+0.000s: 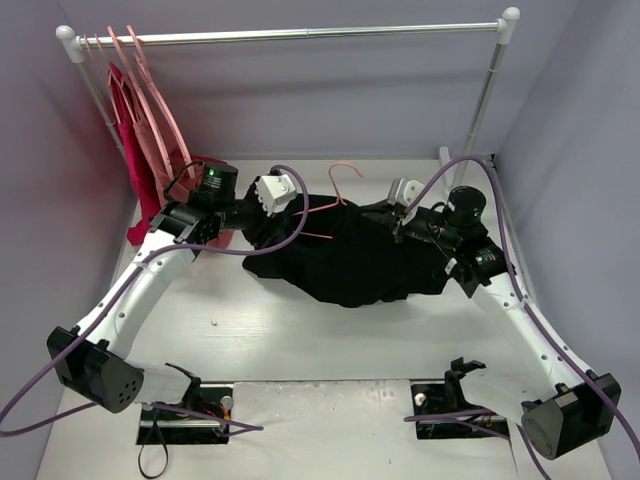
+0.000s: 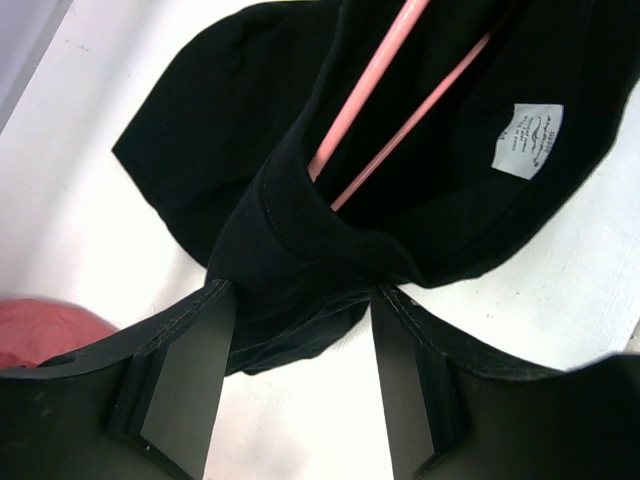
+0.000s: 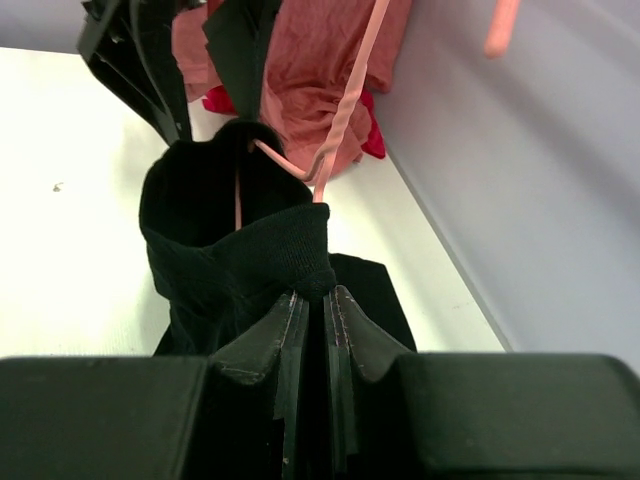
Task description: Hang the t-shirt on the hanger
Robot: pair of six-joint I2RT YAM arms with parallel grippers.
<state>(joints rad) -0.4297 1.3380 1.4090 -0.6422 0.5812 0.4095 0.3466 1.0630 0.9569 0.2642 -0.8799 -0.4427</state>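
Grey-lilac walls are boxing in a white tabletop (image 1: 300, 340), and the shirt (image 1: 350, 260) is hanging slung between the two sets of fingers, its lower folds seemingly resting on the surface. The hanger (image 2: 365, 90) is sitting inside the neck opening just ahead of the left fingers (image 1: 278, 190). Two pink bars are running away from them under the cloth, and the hook is poking out above.

The left fingers are standing partly apart with a thick fold of collar wedged between their tips, apparently pinching it. The right fingers (image 3: 318, 300) are pressing tight together on the ribbed neckband, which is bunching just past their tips. A label (image 2: 528, 140) is showing ahead and right of the left fingers.

The step looks like drawing the neck over the hanger's shoulders. Nothing is gripping the hanger, so it is likely going to slide. Spreading the neckband gently and easing the cloth along the bars should work better than tugging.

Beyond the left fingers' outer side, red garments (image 1: 140, 150) are hanging on a rack (image 1: 300, 35).
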